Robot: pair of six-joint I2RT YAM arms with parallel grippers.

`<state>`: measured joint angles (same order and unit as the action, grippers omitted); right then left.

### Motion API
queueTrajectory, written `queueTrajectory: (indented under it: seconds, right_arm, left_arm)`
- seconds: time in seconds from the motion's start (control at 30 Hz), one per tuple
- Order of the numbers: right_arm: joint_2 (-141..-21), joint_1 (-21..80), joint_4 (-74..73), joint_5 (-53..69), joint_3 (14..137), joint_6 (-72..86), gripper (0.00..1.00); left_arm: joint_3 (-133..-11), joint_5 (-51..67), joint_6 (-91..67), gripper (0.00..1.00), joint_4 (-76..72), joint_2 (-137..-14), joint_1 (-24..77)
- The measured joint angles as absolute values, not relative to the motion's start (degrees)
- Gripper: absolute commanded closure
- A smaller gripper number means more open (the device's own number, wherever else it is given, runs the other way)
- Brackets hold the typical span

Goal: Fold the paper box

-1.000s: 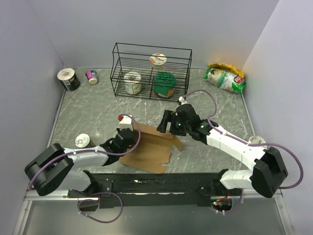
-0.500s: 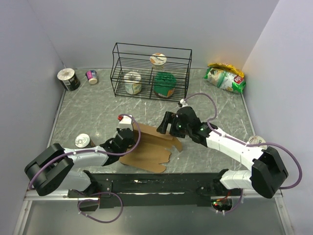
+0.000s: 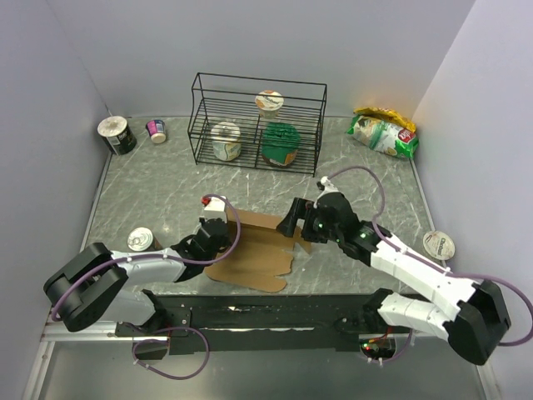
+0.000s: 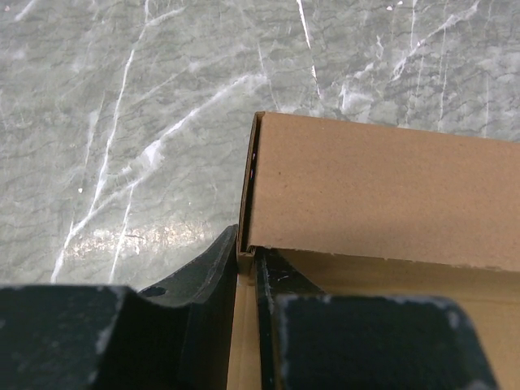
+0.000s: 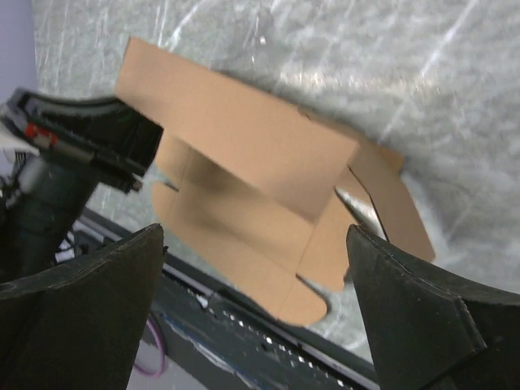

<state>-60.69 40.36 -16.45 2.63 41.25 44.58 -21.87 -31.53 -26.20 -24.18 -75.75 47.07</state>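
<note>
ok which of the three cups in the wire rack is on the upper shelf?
The small cup with the orange-rimmed lid, top middle of the wire rack. The white cup and the green tub stand below it.

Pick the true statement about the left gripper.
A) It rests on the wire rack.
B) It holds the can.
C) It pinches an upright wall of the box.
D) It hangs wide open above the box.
C: in the left wrist view the left gripper has a finger on each side of an upright wall of the box, clamped onto it.
</note>
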Motion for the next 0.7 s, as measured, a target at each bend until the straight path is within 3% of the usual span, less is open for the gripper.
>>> queueTrajectory:
  seconds: [0.23,0.43,0.7]
  right_arm:
    - [-56.77,40.51,-16.51,4.62,37.74,45.36,0.00]
    - [-60.42,40.07,-14.81,5.80,37.47,44.91,0.00]
    - [-64.42,32.80,-8.08,8.78,36.34,41.76,0.00]
  left_arm:
    - [-21.87,-31.24,-25.89,0.82,-24.23,-75.75,47.07]
    - [-21.87,-31.09,-25.26,0.85,-24.29,-75.75,47.07]
    - [-21.85,-29.67,-23.66,0.87,-25.15,-75.75,47.07]
